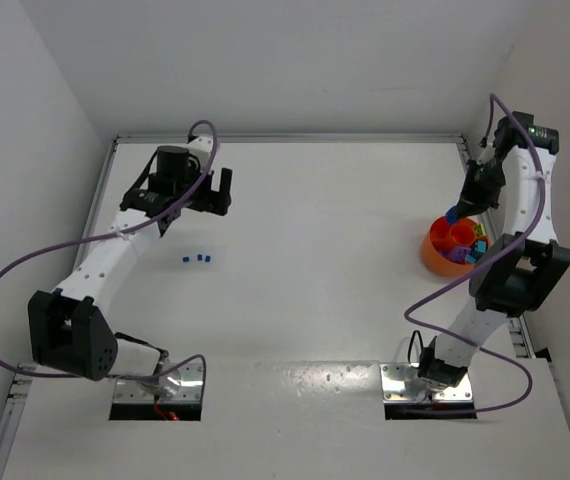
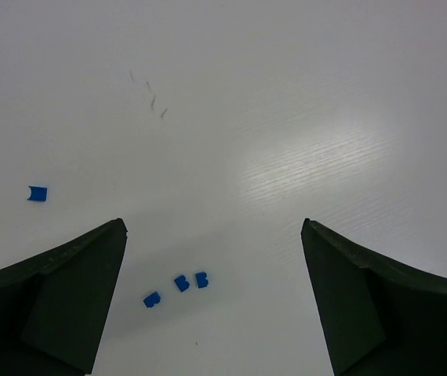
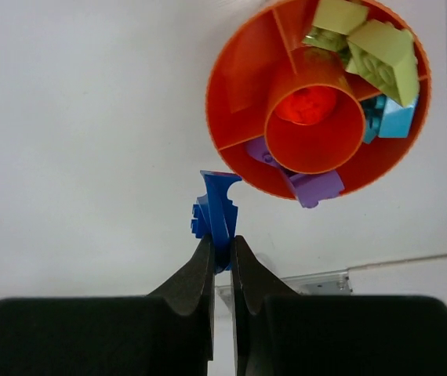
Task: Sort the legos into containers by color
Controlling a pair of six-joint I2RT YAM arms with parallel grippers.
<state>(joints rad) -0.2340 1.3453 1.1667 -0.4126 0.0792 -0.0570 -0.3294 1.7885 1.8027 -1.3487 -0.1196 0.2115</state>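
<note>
Fingers [image 3: 198,274] of the right gripper [image 3: 222,249] pinched a blue lego [image 3: 217,207] just beside the orange tub [image 3: 235,78], at its seven o'clock. The left gripper [image 2: 214,227] hung spread over three loose blue legos [image 2: 181,283], with a fourth brick [image 2: 38,193] at ten o'clock.

Three tiny blue plastic bricks [image 1: 197,259] lie in a short row on the white desk [image 1: 315,220], left of centre. The left gripper [image 1: 193,208] hangs just up-frame of them, its black fingers apparently spread. At frame right sits a round orange plastic tub [image 1: 431,256] with mixed-colour bricks inside. The right gripper [image 1: 455,213] is over the tub's upper rim, fingers pinching a small blue piece [image 1: 452,213]. Purple cables [image 1: 203,123] loop along both arms.
</note>
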